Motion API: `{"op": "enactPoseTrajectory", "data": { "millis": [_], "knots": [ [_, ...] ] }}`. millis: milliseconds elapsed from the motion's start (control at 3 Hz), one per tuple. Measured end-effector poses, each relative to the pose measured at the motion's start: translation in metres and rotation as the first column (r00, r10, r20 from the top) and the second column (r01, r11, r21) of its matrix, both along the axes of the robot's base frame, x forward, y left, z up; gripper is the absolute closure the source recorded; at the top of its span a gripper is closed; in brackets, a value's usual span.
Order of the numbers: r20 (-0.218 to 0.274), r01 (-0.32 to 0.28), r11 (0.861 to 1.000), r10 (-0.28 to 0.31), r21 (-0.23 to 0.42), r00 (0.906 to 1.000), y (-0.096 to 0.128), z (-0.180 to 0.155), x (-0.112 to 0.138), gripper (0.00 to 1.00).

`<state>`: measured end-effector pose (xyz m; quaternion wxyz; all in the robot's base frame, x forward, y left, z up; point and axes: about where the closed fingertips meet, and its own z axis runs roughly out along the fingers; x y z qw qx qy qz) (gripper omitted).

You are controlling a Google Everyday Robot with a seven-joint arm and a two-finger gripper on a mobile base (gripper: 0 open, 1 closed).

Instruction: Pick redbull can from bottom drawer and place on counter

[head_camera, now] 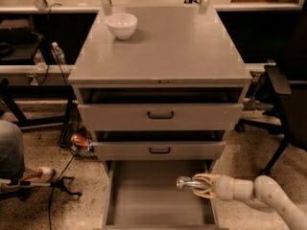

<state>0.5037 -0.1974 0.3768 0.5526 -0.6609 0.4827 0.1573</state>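
Observation:
The bottom drawer point(144, 200) is pulled open, its flat grey floor showing. My gripper point(199, 184) reaches in from the lower right, over the drawer's right side, and is shut on the redbull can point(185, 182), a small silvery can held sideways with its shiny end pointing left, well above the drawer floor. The counter point(168, 47) is the broad grey cabinet top above the two upper drawers.
A white bowl point(121, 25) stands on the counter's back left. The two upper drawers with black handles point(160, 114) stand slightly open. A reddish-orange item point(80, 141) lies in a basket left of the cabinet. A black chair point(288, 104) stands to the right.

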Motion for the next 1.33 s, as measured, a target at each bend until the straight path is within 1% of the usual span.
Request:
{"op": "enactPoseTrajectory", "data": {
  "millis": [333,667,1000,1333],
  "knots": [
    [0.072,0.039,0.998,-0.036,-0.038,0.9967,-0.023,0.048,-0.019,1.0],
    [0.076,0.044,0.998,-0.041,-0.044,0.9963,-0.028,0.052,-0.022,1.0],
    [0.083,0.046,0.998,-0.042,-0.044,0.9957,-0.029,0.055,-0.019,1.0],
    [0.154,0.101,0.994,-0.093,-0.048,0.9838,-0.061,0.089,-0.004,1.0]
  ]
}}
